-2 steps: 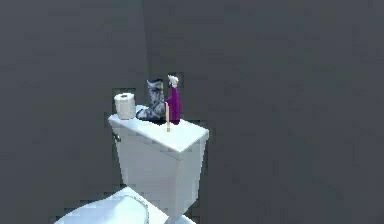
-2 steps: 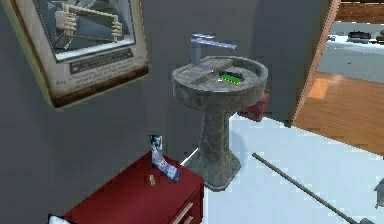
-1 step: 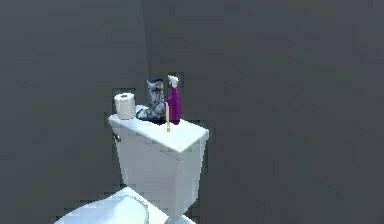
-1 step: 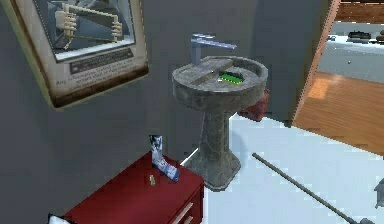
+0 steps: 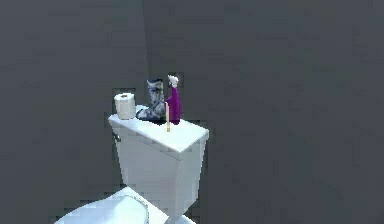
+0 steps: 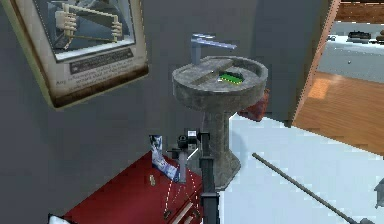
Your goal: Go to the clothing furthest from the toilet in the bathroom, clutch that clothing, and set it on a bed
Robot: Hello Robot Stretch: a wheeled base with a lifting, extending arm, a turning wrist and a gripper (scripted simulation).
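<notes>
Where the pincer (image 6: 172, 178) hangs, a pedestal sink (image 6: 203, 96) stands near.

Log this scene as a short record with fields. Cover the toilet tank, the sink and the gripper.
room: bathroom
toilet tank: on its lid a white paper roll, a dark crumpled item and a purple spray bottle
sink: grey pedestal, tap, green item in the basin
wall: framed picture
gripper: in front of a red surface; cannot tell whether it holds anything

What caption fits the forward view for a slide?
Toilet tank against dark wall, topped by paper roll, purple spray bottle and a dark grey object.
</notes>
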